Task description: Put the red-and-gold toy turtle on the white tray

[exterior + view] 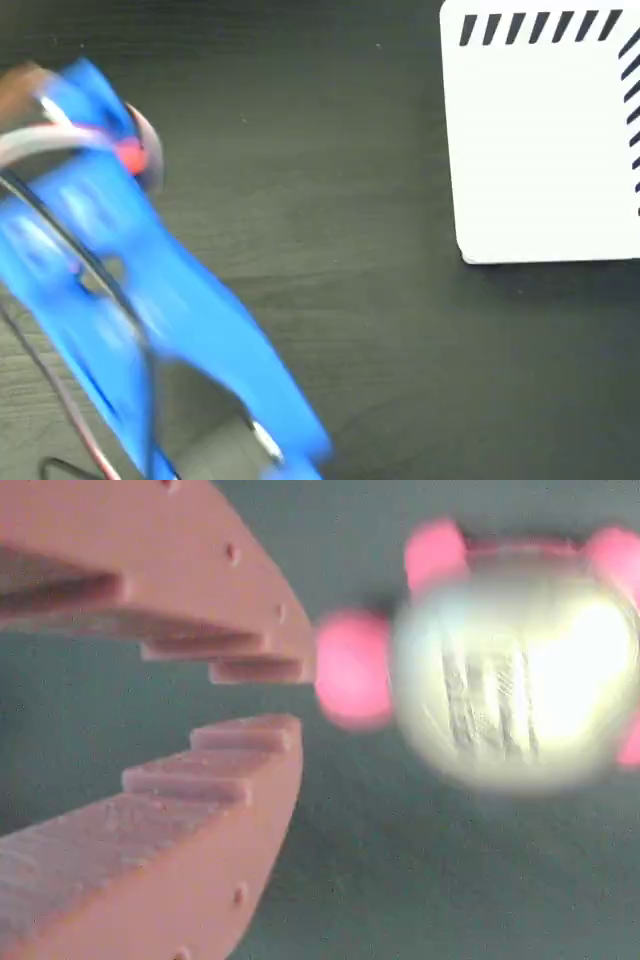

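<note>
The dark table [330,300] filled the fixed view, with the white tray [545,150] at its far right and the blurred blue arm [150,300] at the left. In the wrist view the gripper [285,695] had its jaws slightly spread, empty; the red-and-gold toy turtle [510,670] lay on the table just right of the fingertips, off the tray
</note>
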{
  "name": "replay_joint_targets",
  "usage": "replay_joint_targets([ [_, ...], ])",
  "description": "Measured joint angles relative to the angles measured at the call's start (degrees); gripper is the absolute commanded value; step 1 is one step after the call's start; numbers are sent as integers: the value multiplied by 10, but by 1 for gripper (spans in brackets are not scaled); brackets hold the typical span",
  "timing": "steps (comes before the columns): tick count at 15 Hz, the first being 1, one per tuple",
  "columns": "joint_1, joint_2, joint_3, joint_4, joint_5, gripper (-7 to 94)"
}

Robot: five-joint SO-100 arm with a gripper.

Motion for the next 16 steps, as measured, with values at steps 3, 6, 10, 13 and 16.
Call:
replay_joint_targets([
  [3, 0, -86, -80, 18, -48, 1],
  [6, -8, -119, -83, 26, -81, 22],
  [10, -7, -135, -83, 64, -97, 51],
  [13, -6, -136, -59, 83, -92, 62],
  [16, -6, -127, -27, 83, -83, 62],
])
